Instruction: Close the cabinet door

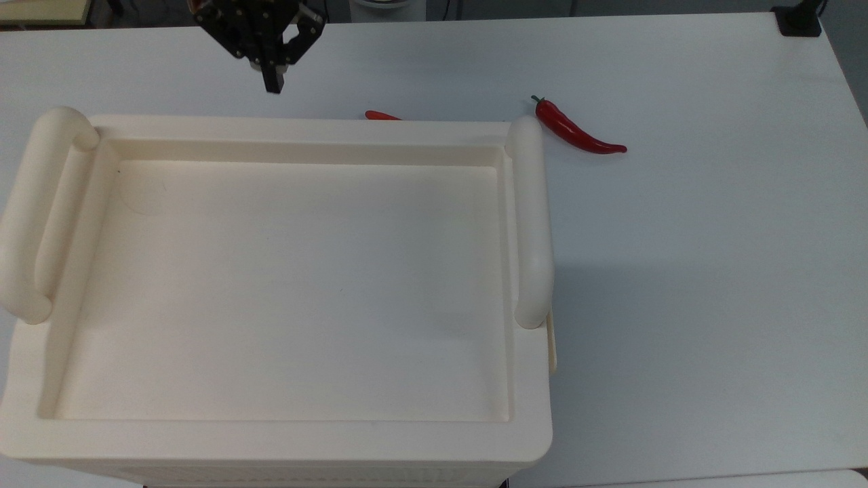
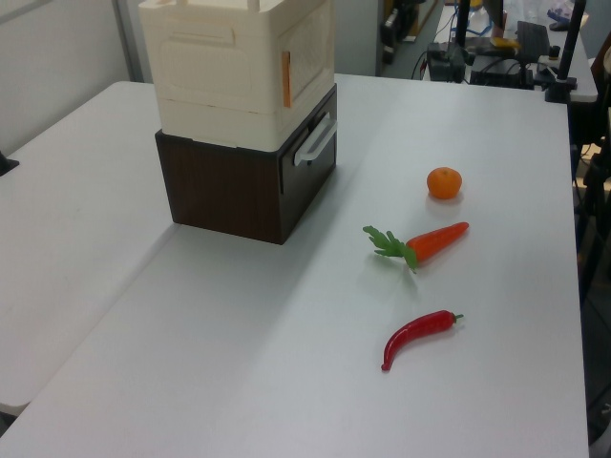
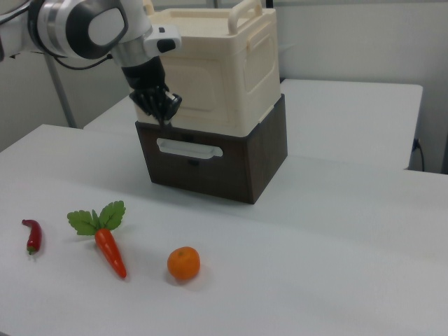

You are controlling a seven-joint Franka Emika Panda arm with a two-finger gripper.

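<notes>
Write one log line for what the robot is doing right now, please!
gripper: shut, empty, in front of cabinet | cabinet door: flush, looks closed | table: carrot, orange, chili

In the top view we see the large cream plastic cabinet (image 1: 271, 434) cut off at the bottom edge, hiding most of a red item (image 1: 381, 116); the black two-finger gripper (image 1: 274, 85) loses its upper body at the top edge.

Lighting was bright, even and diffuse, seemingly from overhead. The white table (image 1: 712, 271) showed mild glare. The cabinet (image 1: 285, 271) cast a soft shadow toward the top view's right, well away from the fingers (image 1: 274, 83). The left view looked slightly hazy; the top view was sharp.
</notes>
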